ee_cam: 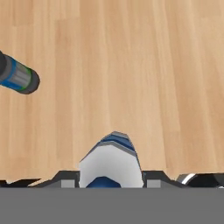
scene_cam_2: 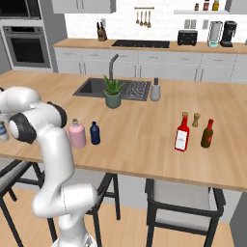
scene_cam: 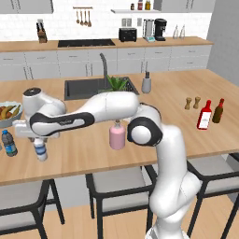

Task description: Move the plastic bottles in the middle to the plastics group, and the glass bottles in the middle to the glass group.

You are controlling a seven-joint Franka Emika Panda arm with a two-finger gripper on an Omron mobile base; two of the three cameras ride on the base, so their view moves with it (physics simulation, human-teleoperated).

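- The jaws [scene_cam: 40, 145] point down over the left end of the wooden table [scene_cam: 186, 135], closed on the blue-capped white bottle [scene_cam: 41, 151], which hangs upright between them; in the hand view its blue-banded body [ee_cam: 112, 151] sits squarely between the two jaws.
- Whether the bottle's base touches the table cannot be told.
- Just to the left of the jaws stands the dark-capped water bottle [scene_cam: 8, 143], upright on the table, apart from the held bottle; the hand view shows it at upper left [ee_cam: 17, 76].
- To the right of the jaws, well apart, the squat pink bottle [scene_cam: 117, 135] stands upright, with the navy bottle [scene_cam_2: 95, 133] just beside it.
- Far to the right of the jaws, the red bottle [scene_cam: 204, 115] and the dark brown bottle [scene_cam: 218, 111] stand close together, two pepper shakers [scene_cam: 192, 103] behind them.
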